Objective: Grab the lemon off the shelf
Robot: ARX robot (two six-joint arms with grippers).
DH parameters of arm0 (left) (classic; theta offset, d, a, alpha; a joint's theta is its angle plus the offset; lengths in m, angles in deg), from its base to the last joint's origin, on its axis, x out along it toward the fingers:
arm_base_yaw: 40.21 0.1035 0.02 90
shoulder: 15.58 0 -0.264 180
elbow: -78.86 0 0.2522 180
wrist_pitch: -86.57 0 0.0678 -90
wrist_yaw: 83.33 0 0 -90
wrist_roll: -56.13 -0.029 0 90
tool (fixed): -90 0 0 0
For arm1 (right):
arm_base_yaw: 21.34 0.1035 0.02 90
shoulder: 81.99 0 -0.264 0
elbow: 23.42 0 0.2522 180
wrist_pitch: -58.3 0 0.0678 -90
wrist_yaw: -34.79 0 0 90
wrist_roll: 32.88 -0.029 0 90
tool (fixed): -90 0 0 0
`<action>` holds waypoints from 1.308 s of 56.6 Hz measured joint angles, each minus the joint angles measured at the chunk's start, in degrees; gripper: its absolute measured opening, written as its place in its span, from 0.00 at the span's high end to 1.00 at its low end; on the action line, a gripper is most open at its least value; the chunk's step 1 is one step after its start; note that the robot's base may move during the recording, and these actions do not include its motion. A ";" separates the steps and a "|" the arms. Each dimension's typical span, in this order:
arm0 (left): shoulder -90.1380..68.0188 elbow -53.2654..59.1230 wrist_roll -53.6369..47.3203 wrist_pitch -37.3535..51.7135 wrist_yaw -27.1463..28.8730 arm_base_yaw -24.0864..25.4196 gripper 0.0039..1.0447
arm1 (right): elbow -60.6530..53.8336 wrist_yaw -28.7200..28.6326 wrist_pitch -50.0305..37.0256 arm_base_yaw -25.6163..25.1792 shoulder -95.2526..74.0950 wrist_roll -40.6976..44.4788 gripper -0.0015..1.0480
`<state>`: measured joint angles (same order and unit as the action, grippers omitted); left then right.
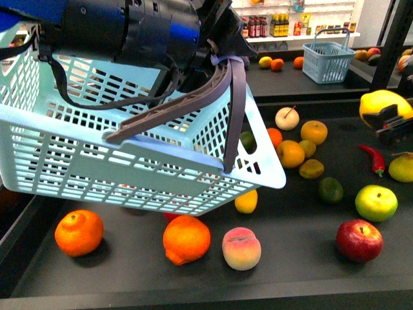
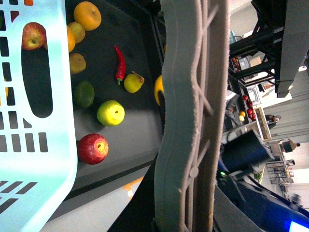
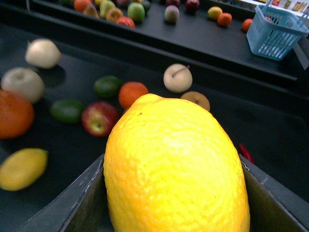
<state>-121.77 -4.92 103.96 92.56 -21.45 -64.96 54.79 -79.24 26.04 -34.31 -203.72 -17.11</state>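
The lemon [image 1: 379, 103] is bright yellow and hangs above the right side of the black shelf tray [image 1: 290, 265], with my right gripper [image 1: 393, 124] shut on it. In the right wrist view the lemon [image 3: 174, 169] fills the space between the two grey fingers [image 3: 72, 208], well above the tray [image 3: 270, 130]. My left gripper [image 1: 221, 55] is shut on the grey handle [image 1: 222, 97] of a light blue basket [image 1: 129, 161], which hangs tilted over the tray's left half. The left wrist view shows the handle [image 2: 193, 121] close up and the basket wall [image 2: 34, 145].
Loose on the tray lie several oranges [image 1: 79, 232] [image 1: 186, 239], a peach [image 1: 241, 248], a red apple [image 1: 359, 240], a green apple [image 1: 376, 203], a red chili [image 1: 374, 158] and a small yellow fruit [image 1: 246, 201] under the basket. A second blue basket [image 1: 328, 61] stands on the rear tray.
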 joint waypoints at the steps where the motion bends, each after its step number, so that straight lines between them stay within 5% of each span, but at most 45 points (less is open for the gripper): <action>1: 0.00 0.00 0.02 0.00 0.00 0.00 0.90 | -1.40 -0.74 0.46 0.28 2.16 -0.70 0.32; 22: 0.00 0.00 0.00 0.00 0.02 0.00 0.90 | -9.46 -7.26 7.21 13.49 19.37 -15.67 0.32; 67: 0.00 0.00 0.02 0.00 -0.02 0.00 0.91 | -1.81 2.69 7.23 25.03 2.05 -25.27 0.32; 74: 0.00 0.00 0.00 0.00 -0.02 0.00 0.91 | -0.13 3.34 6.93 25.53 1.51 -26.23 0.17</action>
<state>-121.77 -4.92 103.96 92.56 -21.48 -64.96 54.65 -75.89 32.97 -8.78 -202.21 -43.34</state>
